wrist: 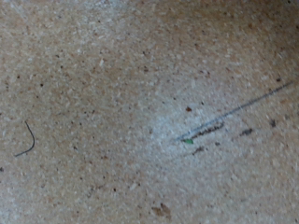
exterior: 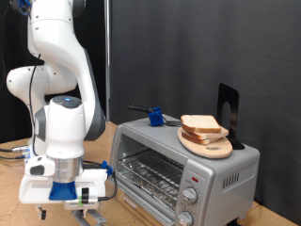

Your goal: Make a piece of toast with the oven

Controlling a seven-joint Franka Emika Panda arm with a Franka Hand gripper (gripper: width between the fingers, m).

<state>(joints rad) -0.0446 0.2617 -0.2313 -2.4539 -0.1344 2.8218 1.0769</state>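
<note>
So in the exterior view there's a small boxy silver toaster oven [exterior: 179, 168] with a glass door sitting at about 4 o'clock in the frame. Brushed-metal shell, a wire rack visible through the open front, two round knobs stacked at its right end and a little red light above them. The door looks open.

On the oven's roof, toward 2 o'clock, there's a round pale wooden board [exterior: 209, 146], and the flat squarish slice of pale bread with a tan-brown crust [exterior: 200, 125] is lying on top of it. It looks like more than one slice stacked there, soft matte crumb and a darker edge. Just behind the board a black flat stand [exterior: 227, 111] sticks up, and at about 12 o'clock on the roof there's a small blue plastic piece [exterior: 153, 118] with a thin dark handle.

The glossy white arm fills the 9 o'clock side, folded back on itself with the wrist pointing straight down. The gripper [exterior: 87, 200], white body with blue bits, hangs low at 7 o'clock, just beside the oven's front corner and well apart from the bread. Its fingers are wide apart.

Wrist view: just a speckled, grainy tan chipboard tabletop [wrist: 93, 84], with a curled dark hair-like strand [wrist: 27, 142] at 9 o'clock and a thin scratch line [wrist: 234, 114] with a green fleck right of centre. No fingers showing.
</note>
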